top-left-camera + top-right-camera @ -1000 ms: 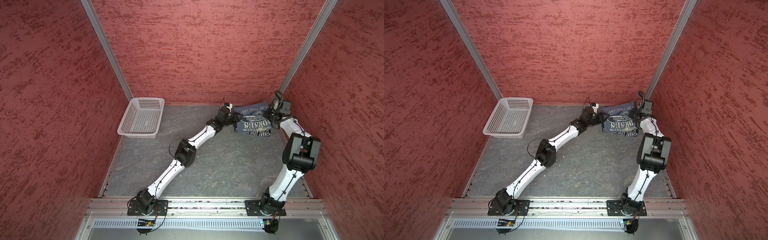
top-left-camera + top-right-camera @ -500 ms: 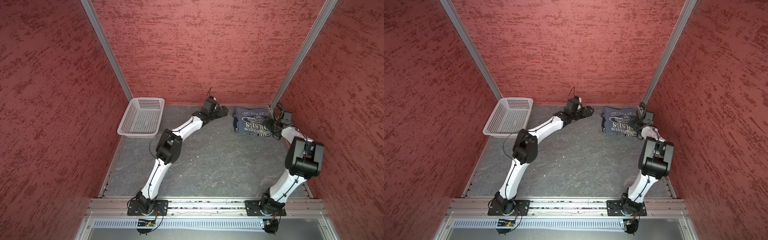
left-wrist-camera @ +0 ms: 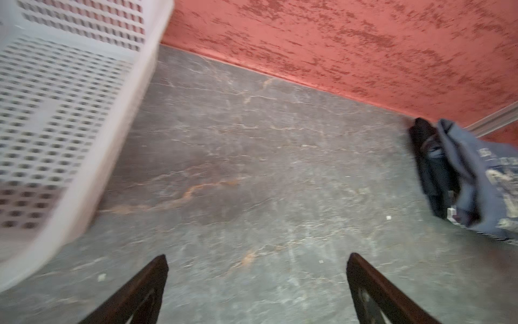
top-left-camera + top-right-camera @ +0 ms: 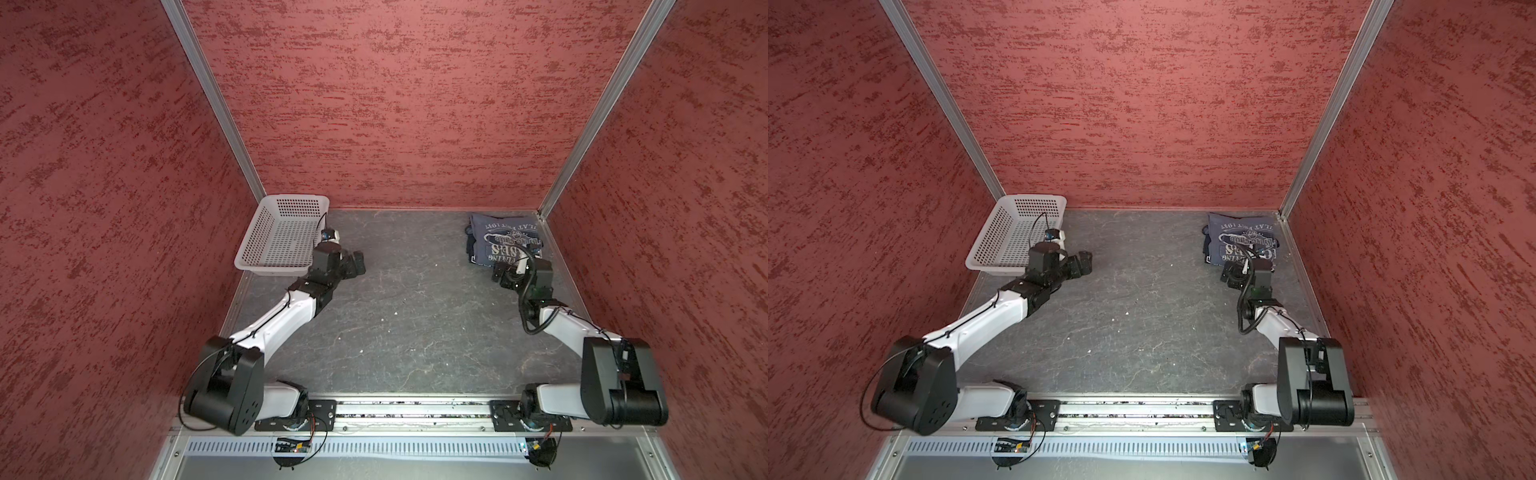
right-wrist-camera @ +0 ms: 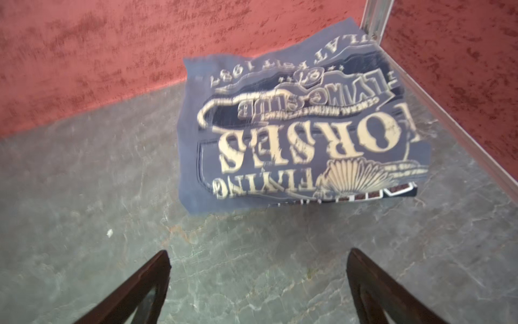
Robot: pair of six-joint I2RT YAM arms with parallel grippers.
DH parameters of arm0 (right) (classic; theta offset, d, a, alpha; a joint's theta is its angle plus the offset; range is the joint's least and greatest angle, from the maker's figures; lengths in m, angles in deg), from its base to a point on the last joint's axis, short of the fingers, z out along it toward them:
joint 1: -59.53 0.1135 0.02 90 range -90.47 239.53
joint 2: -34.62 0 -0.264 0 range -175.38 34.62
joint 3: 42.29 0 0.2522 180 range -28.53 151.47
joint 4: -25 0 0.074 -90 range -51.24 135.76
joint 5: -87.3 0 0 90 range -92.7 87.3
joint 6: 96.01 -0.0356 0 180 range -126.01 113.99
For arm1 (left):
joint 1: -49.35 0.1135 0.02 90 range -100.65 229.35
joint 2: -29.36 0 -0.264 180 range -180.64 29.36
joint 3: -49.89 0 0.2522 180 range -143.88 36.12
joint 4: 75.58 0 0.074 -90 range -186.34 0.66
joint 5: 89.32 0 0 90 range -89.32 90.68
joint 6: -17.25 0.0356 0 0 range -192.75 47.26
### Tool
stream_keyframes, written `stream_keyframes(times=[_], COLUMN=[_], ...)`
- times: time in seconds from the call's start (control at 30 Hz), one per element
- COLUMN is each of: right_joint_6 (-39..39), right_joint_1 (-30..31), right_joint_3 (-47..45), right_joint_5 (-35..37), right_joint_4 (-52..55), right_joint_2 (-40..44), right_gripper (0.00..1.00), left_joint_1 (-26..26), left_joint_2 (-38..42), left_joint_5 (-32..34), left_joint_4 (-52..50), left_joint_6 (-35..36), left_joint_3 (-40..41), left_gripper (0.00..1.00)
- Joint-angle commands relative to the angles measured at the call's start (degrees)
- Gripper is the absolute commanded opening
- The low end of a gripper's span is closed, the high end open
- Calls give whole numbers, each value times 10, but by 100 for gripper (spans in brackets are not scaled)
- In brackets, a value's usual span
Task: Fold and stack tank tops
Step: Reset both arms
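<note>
Left end effector [image 3: 256,256]: jaws wide apart, nothing held; over the desk [image 4: 395,311], just beside the near corner of the basket [image 4: 272,271].
Right end effector [image 5: 258,252]: jaws wide apart, nothing held; near the front edge of the tank tops [image 4: 503,241], apart from them.
Stack: far right corner of the desk; folded blue-grey top [image 5: 294,134], print up, lies on the navy top [image 5: 392,193], whose edge shows beneath.
Basket position: far left corner, well apart from the stack.

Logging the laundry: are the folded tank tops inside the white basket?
No, in a top view the tank tops lie on the table in the far right corner, away from the white perforated basket.
</note>
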Motion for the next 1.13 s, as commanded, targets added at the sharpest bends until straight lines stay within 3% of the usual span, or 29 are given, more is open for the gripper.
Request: stream_keyframes(times=[0.0,0.1,0.23,0.27,0.37,0.4,0.47,0.5,0.53,0.63,1.03,1.1], right_joint_6=[49,65,98,105,100,107,94,86,84,85,80,82], right_joint_1=[8,15,18,19,17,17,14,14,12,13,8,16], right_joint_3=[-41,-67,-113,-123,-136,-151,-163,-151,-146,-154,-144,-178], right_joint_5=[51,49,51,63,54,37,76,77,76,82,77,107], right_joint_4=[-162,-214,-286,-312,-387,-453,-521,-471,-463,-485,-468,-526], right_joint_2=[-18,-18,6,4,-37,-77,-115,-100,-103,-107,-108,-107], right_gripper=[99,99,99,99,99,99,99,99,99,99,99,99], left_joint_1=[46,108,146,150,154,158,170,164,163,168,165,159], left_joint_2=[19,4,-45,-41,-57,-85,-150,-148,-131,-138,-141,-138], left_joint_5=[67,42,-5,-19,-37,-41,-87,-86,-99,-76,-66,-113], left_joint_4=[81,155,360,351,423,486,603,606,544,515,530,594], left_joint_6=[116,122,141,143,172,171,176,187,188,173,173,201], left_joint_3=[53,106,187,184,207,228,256,253,236,217,222,261], left_gripper=[99,99,100,100,100,100,100,100,100,100,100,100])
